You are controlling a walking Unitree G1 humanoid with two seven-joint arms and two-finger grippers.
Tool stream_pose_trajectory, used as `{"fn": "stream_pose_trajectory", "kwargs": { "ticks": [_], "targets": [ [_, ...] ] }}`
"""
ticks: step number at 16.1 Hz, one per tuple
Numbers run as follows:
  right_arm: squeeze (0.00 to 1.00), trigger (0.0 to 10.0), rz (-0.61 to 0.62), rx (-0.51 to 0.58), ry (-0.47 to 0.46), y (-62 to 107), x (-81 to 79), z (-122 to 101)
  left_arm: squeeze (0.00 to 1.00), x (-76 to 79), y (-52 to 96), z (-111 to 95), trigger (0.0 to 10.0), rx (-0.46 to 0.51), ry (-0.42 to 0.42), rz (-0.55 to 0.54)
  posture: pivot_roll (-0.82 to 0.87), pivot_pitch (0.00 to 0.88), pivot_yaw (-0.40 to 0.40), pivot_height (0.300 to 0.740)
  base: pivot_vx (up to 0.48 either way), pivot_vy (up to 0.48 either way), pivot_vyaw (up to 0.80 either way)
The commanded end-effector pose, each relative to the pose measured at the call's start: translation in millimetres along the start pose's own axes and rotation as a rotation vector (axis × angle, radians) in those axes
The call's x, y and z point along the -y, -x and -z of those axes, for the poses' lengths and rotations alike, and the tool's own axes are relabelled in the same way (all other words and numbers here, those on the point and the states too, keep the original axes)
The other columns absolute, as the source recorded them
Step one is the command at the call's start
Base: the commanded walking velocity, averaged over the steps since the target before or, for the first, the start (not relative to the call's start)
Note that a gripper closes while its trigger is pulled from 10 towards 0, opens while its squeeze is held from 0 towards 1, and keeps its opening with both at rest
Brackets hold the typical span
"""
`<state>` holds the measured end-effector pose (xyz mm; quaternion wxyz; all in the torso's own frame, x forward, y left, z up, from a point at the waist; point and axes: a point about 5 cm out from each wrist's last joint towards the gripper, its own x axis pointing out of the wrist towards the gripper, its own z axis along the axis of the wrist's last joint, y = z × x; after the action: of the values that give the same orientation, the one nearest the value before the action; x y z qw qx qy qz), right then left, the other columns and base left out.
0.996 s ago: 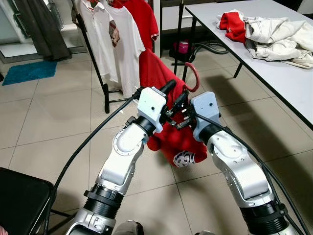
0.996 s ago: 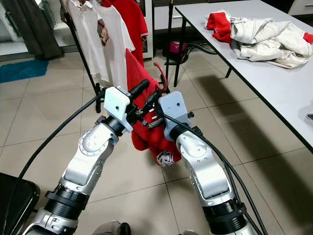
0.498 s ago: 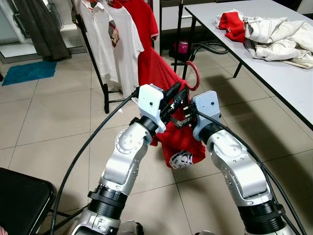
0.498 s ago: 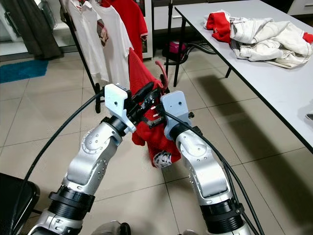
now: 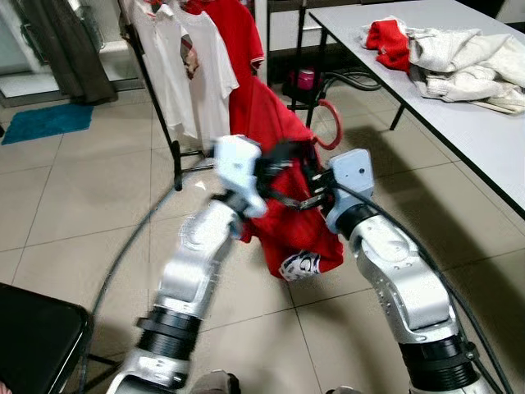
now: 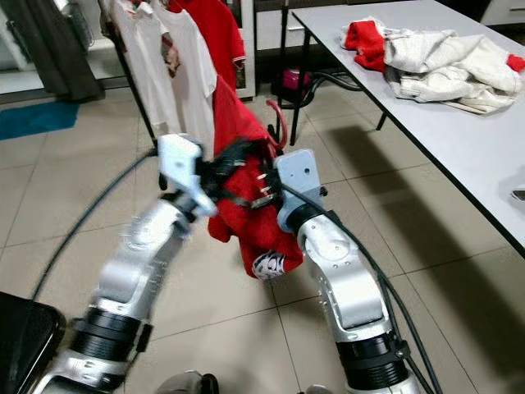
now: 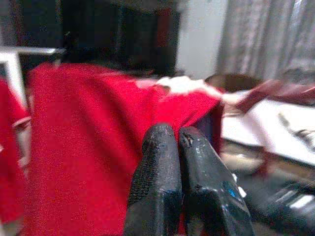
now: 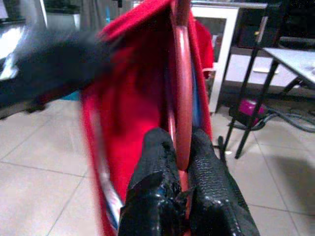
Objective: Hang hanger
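Note:
A red shirt (image 5: 291, 226) hangs on a red hanger whose hook (image 5: 330, 123) rises above both arms. My right gripper (image 8: 179, 137) is shut on the hanger's red bar (image 8: 181, 93) and holds it up over the floor. My left gripper (image 7: 176, 132) is blurred with motion just left of the shirt's top (image 5: 275, 160). Its fingers are pressed together, with red cloth right behind them. A black clothes rack (image 5: 160, 98) with white shirts (image 5: 201, 74) and another red shirt (image 5: 238, 25) stands just beyond.
A grey table (image 5: 459, 107) at the right carries a heap of white and red clothes (image 5: 451, 53). A pink object (image 5: 307, 79) and cables lie under its far end. A black chair (image 5: 33, 336) is at the lower left and a blue mat (image 5: 45, 121) at the far left.
The left arm has swung a little to the left and is now blurred. The right gripper has held the hanger and shirt in about the same place.

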<state>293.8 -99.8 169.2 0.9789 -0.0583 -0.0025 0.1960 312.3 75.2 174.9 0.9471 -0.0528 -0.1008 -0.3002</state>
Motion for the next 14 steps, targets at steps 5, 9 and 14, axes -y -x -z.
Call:
{"fn": "stream_pose_trajectory", "kwargs": {
  "ticks": [5, 9, 14],
  "targets": [
    [0.0, 10.0, 0.017, -0.046, 0.084, 9.7, 15.9, 3, 0.0, -39.6, 1.3, -22, 0.0, 0.009, -0.053, -0.107, 0.03, 0.041, 0.065, 0.74, 0.0, 0.0, 0.0],
    [0.0, 10.0, 0.05, -0.078, 0.016, 13.9, 17.4, 5, 0.0, -52.0, -6.1, -31, 0.0, 0.001, -0.094, -0.122, 0.03, 0.037, 0.072, 0.74, 0.0, 0.0, 0.0],
    [0.0, 10.0, 0.409, -0.1, -0.361, 19.6, 32.9, 0, 0.0, -40.1, -1.7, 8, 0.0, -0.183, -0.086, -0.101, 0.02, 0.037, 0.08, 0.74, 0.0, 0.0, 0.0]
  ]
}}
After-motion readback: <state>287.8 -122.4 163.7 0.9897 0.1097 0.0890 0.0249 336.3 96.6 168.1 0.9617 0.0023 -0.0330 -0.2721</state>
